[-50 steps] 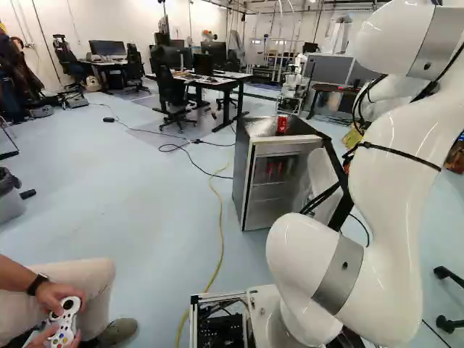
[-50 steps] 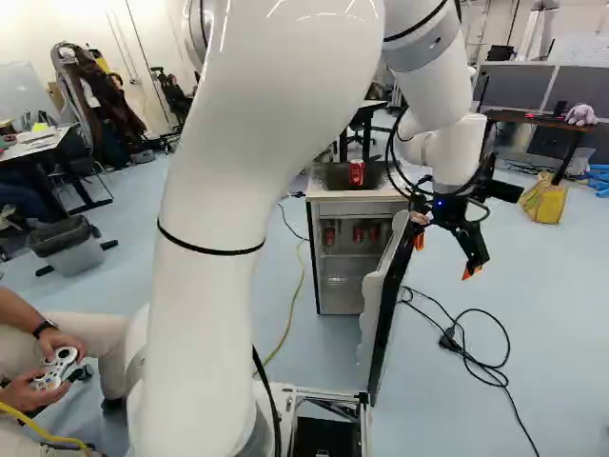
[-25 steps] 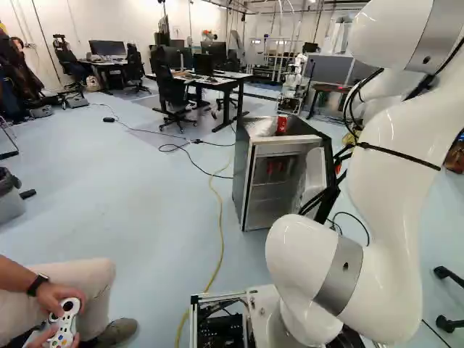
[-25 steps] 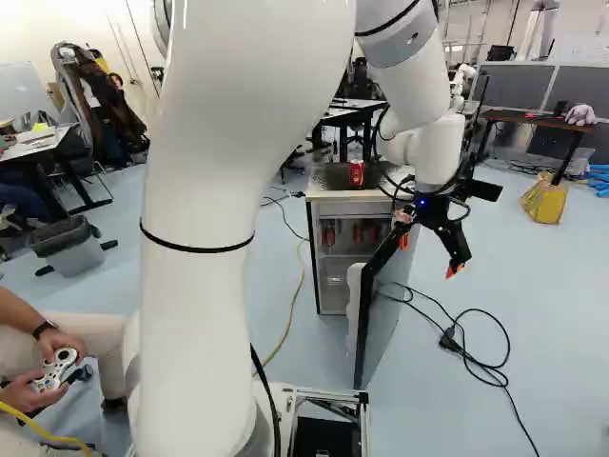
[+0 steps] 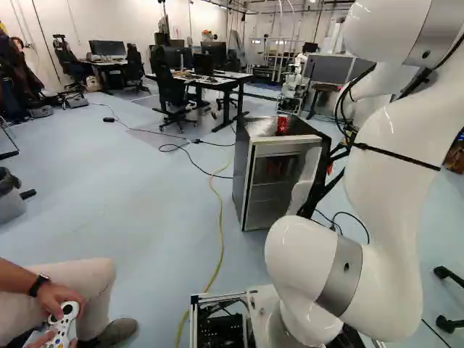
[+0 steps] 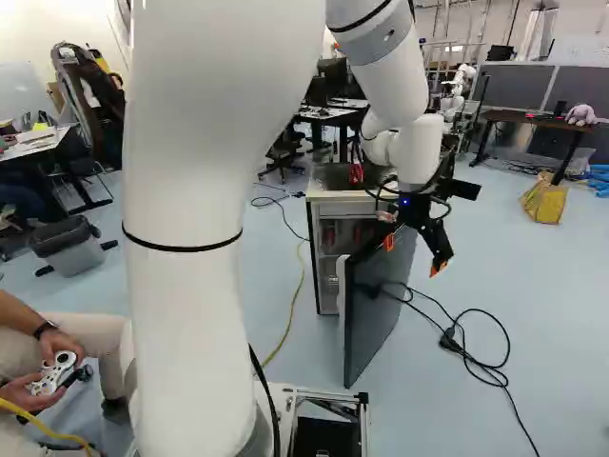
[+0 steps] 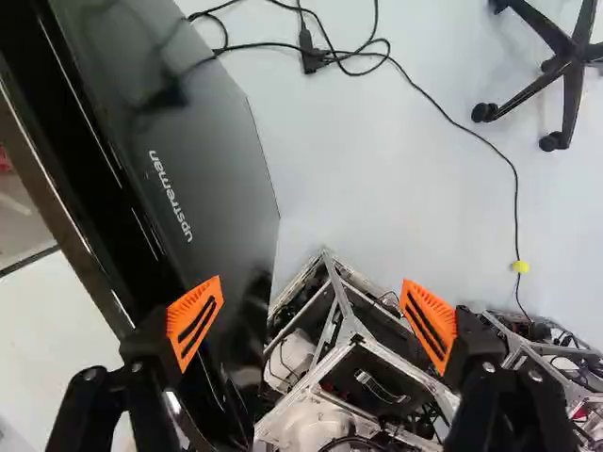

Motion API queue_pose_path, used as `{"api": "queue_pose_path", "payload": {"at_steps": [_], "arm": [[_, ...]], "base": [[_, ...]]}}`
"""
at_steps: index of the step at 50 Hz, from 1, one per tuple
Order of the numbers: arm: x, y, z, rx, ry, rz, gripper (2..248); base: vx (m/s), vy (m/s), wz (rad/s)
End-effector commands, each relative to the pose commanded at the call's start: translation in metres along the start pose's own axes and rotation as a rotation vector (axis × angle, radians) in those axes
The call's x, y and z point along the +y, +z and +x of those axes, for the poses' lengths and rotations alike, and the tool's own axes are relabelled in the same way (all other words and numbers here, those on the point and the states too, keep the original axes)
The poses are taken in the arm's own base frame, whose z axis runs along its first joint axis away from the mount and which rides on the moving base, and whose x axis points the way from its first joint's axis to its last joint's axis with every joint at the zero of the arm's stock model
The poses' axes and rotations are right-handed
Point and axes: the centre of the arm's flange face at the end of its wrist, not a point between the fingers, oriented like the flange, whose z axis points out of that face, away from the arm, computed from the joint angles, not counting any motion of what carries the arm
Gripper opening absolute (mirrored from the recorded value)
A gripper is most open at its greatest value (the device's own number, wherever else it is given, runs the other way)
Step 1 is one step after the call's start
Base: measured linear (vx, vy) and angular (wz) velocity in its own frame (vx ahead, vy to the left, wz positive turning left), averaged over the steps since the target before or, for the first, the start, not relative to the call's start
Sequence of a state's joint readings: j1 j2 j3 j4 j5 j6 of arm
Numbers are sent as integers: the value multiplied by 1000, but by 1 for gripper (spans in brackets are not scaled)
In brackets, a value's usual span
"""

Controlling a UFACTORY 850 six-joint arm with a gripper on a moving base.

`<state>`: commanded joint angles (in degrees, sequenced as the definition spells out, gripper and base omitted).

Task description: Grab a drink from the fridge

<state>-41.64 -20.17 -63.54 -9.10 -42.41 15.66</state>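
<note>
Holding the gripper (image 7: 312, 323) spread at the part-open door (image 6: 376, 305), probably for nudging rather than pinching; seemingly pushing it shut, with a red can already out on top of the fridge (image 5: 243, 167)

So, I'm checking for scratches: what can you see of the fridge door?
The door stands upright and partly open, swung out from the fridge. Its outer face is flat, dark and glossy, with pale lettering; its inner side is white, probably plastic. One finger of the open pincer overlaps it in the wrist view; I can't tell whether they touch. No scratch is discernible.
</note>
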Motion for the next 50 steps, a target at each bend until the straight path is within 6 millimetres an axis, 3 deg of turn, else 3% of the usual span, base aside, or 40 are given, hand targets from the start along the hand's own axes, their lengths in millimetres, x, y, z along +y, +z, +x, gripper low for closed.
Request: {"api": "queue_pose_path", "payload": {"at_steps": [50], "arm": [[-56,-6,-60,-19,-135,-2,247]], "base": [[0,0,0]]}}
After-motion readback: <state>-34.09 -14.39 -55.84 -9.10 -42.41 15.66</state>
